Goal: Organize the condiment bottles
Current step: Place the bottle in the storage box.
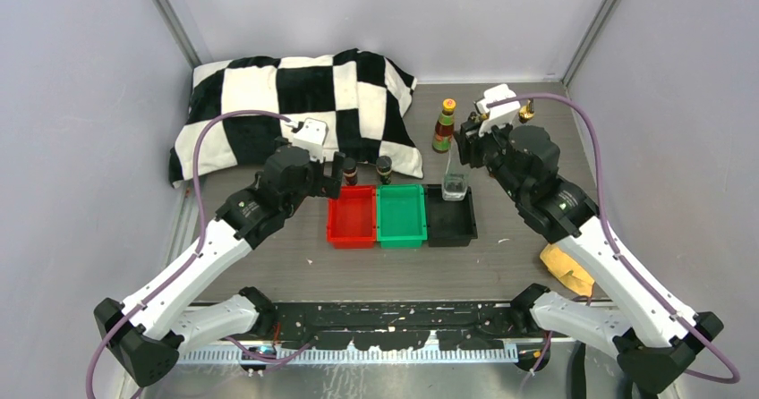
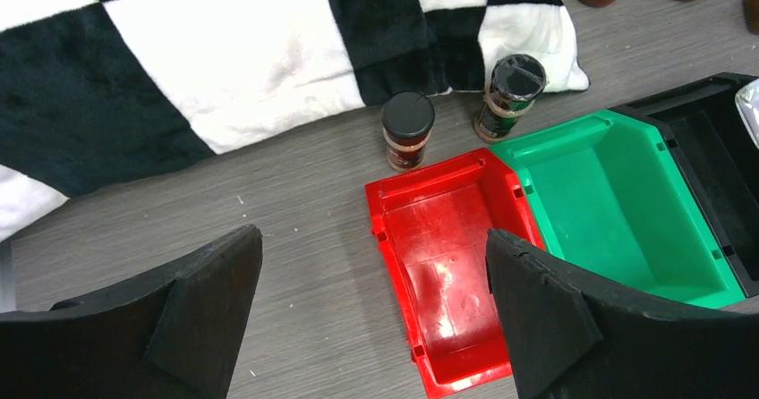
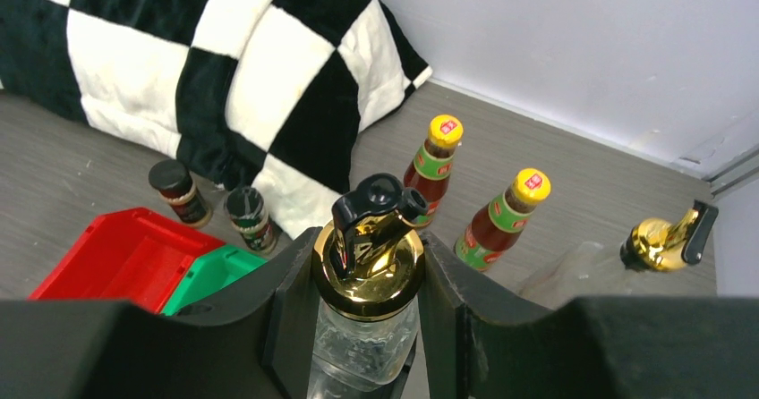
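Black-and-white checked pillow (image 1: 295,104); red tray (image 1: 351,216), green tray (image 1: 400,213), black tray (image 1: 450,226); clear glass bottle (image 3: 367,278) topped gold; reddish-brown bottles (image 3: 430,166) capped orange-yellow, labelled green; dark bottles (image 2: 407,122) capped black; grey wood-grain table (image 1: 501,265).

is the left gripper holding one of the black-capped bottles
No, the left gripper hangs open with nothing in it, and both black-capped bottles stand on the table behind the red and green trays.
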Controlling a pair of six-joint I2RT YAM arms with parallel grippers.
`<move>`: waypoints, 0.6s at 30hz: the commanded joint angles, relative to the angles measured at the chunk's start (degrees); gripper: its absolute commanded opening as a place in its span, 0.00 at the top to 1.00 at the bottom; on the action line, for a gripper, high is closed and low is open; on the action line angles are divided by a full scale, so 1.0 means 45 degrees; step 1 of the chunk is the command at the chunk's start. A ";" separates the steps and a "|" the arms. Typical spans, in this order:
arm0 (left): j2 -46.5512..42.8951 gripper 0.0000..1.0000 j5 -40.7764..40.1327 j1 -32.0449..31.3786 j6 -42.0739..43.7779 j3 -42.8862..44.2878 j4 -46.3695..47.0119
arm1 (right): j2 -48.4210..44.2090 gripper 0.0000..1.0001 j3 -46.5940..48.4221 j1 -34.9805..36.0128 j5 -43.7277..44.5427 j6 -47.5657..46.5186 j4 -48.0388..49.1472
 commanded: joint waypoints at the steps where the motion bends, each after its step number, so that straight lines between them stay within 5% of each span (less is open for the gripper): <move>1: 0.0010 0.04 0.0152 -0.0048 0.0008 -0.0038 0.0611 | -0.1068 0.99 -0.0059 0.0263 0.0250 0.0356 0.0830; 18: 0.0110 0.05 0.0075 -0.0164 -0.0015 -0.0086 0.0605 | -0.2761 0.99 -0.1653 0.0580 -0.0140 0.1094 0.0154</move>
